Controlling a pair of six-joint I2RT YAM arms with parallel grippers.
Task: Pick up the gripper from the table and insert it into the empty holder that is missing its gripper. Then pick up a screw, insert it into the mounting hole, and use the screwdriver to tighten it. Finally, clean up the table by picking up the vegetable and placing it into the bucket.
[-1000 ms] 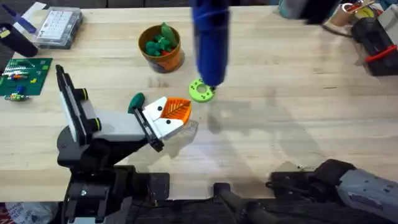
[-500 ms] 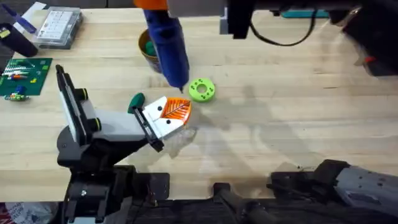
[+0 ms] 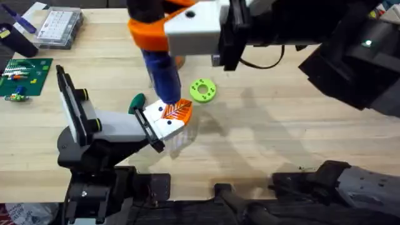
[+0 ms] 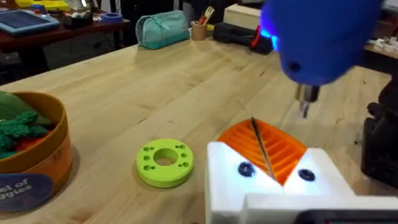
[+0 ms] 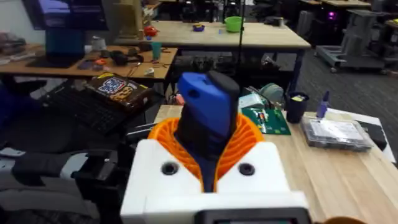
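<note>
While we've got the right gripper (image 3: pixel 164 42) reaching across the table (image 3: pixel 281 125) from above, its orange pads are clamped around the blue screwdriver (image 3: pixel 164 80), which points down at the holder (image 3: pixel 164 120). From the right wrist, the driver (image 5: pixel 208 115) sits pinched between the ribbed fingers (image 5: pixel 168 140), so that grip looks solid. It's a stiff, smooth cylinder, probably a bit top-heavy, so we'd hold it mid-body like now, since the thin bit (image 4: pixel 303 107) could skate off a small screw head.

Our left arm is held above the table with the holder at its tip, and the orange gripper (image 3: pixel 177 110) is already seated in it. The left fingers are shut; the left wrist view just gives the white block (image 4: pixel 273 180) and the orange finger (image 4: pixel 267 146). The bit hangs just above that finger, not touching.

Smaller stuff: the bucket (image 4: pixel 31 158) stands near, veg (image 4: pixel 17 127) inside. The green ring (image 3: pixel 202 90) lies just beside the holder. Two dark screw heads (image 4: pixel 246 168) show on the block, so we reckon tightening is the step in hand.
</note>
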